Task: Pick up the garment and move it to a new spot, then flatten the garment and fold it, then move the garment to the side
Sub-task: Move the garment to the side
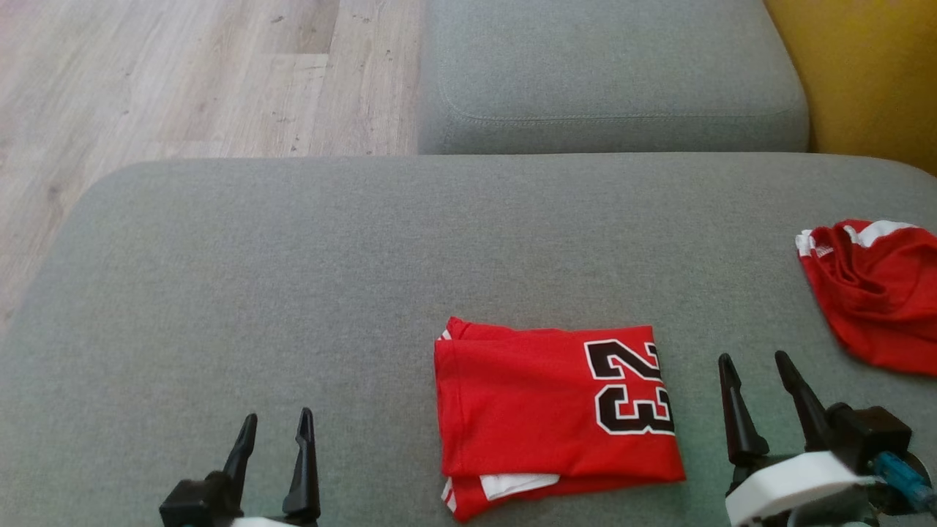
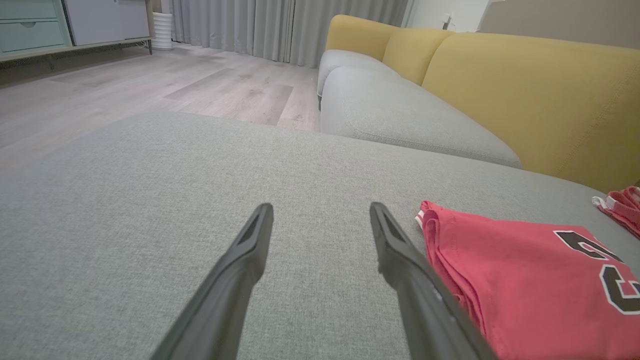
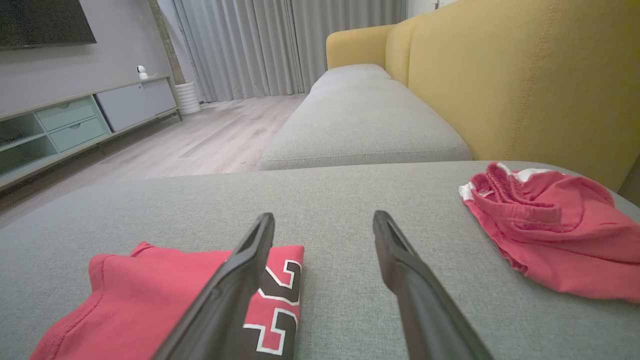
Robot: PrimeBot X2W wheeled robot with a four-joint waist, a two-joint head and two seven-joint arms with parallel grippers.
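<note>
A: What was laid out, and where?
B: A grey sofa cushion (image 1: 293, 278) was spread across the head view. The garment (image 1: 542, 402), red and numbered, was seen folded at lower centre, and a crumpled red piece (image 1: 875, 293) at the right edge.
A: And the step?
B: Folding was judged done, the move aside not yet. The left hand (image 1: 278, 414) and right hand (image 1: 753, 356) were seen spread and empty, flanking the garment. A grip on its edges would be needed.
</note>
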